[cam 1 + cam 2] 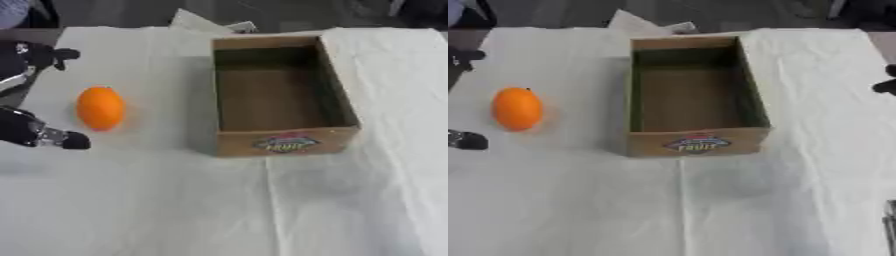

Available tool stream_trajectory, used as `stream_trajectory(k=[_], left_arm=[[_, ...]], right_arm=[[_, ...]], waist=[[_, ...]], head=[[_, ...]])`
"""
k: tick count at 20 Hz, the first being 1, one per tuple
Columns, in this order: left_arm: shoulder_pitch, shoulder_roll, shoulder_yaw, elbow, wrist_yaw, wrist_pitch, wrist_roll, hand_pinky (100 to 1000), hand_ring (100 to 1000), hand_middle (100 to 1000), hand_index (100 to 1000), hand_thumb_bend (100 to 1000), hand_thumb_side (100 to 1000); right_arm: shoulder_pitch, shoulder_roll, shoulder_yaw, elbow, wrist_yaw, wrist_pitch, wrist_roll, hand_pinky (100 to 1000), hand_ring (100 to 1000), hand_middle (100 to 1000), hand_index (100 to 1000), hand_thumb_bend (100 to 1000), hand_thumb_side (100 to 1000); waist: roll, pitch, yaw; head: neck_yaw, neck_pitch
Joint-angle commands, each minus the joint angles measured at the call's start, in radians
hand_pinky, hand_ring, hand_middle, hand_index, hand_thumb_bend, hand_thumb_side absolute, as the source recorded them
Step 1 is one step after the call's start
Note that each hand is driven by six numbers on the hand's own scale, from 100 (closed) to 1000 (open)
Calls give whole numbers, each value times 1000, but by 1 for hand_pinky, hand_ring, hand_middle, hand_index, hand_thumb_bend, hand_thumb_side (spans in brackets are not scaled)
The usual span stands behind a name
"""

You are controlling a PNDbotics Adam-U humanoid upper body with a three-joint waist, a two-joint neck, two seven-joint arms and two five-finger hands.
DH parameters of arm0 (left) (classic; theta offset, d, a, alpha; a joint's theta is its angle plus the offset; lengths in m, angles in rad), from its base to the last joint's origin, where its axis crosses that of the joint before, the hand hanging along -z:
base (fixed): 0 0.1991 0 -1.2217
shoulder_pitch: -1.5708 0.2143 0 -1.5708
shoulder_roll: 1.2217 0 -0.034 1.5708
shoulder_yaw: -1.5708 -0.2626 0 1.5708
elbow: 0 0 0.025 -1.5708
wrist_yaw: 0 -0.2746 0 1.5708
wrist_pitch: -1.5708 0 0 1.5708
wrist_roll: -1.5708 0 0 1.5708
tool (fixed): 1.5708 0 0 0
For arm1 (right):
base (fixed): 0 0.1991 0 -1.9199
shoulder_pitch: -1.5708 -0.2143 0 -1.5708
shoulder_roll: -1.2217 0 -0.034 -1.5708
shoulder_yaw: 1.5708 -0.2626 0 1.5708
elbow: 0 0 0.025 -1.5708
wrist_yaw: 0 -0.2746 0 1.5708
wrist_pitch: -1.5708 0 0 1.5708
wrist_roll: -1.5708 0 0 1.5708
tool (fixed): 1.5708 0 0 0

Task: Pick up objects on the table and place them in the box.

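An orange fruit [101, 107] lies on the white cloth at the left. Just to its left my left hand [39, 135] comes in from the view's edge, open: one dark fingertip [75, 141] sits below the fruit and another part of the hand [48, 55] shows well above it, neither touching the fruit. An open cardboard box [284, 142] with a fruit label on its front wall stands in the middle, nothing visible inside. Only dark bits of my right hand [887, 86] show at the right edge.
The white cloth [227, 205] covers the table, with wide bare room in front of the box and to its right. Something pale and flat [206, 22] lies behind the box at the table's far edge.
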Motion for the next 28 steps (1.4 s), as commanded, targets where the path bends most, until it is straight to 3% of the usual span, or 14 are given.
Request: stream_trajectory(k=[1, 4, 5, 18, 20, 23, 28], left_arm=[[-46, -2, -10, 80, 32, 6, -19, 544, 771, 707, 1000, 781, 955], [-97, -28, -23, 174, 66, 16, -44, 536, 770, 708, 1000, 706, 944], [-116, -36, -24, 204, 69, 19, -50, 537, 773, 716, 1000, 739, 933], [-257, -138, -41, 519, -29, 6, -66, 544, 806, 754, 1000, 681, 877], [-260, -145, -44, 541, -44, 1, -61, 536, 798, 738, 1000, 684, 851], [-264, -155, -43, 569, -56, -8, -57, 516, 783, 703, 1000, 761, 768], [-273, -167, -44, 603, -75, -19, -46, 470, 745, 624, 1000, 691, 714]], right_arm=[[-4, -18, 2, -20, 5, -2, 7, 854, 874, 526, 729, 100, 888], [-4, -16, 5, -20, 6, -1, 12, 854, 875, 526, 730, 100, 889], [-4, -15, 6, -20, 5, -1, 14, 855, 875, 526, 730, 100, 889], [-8, -5, 14, -20, 5, 1, 28, 857, 879, 525, 730, 100, 898], [-8, -3, 13, -20, 5, 1, 29, 858, 879, 525, 730, 100, 899], [-8, -1, 13, -20, 4, 2, 31, 858, 880, 525, 730, 100, 902], [-7, 2, 14, -20, 2, 2, 33, 859, 881, 525, 731, 100, 902]], waist=[[2, -19, -2], [3, -18, -4], [3, -18, -6], [7, -5, -25], [8, -3, -27], [8, -2, -29], [7, -1, -32]], head=[[7, -9], [12, -7], [14, -8], [34, -19], [35, -20], [38, -20], [46, -19]])
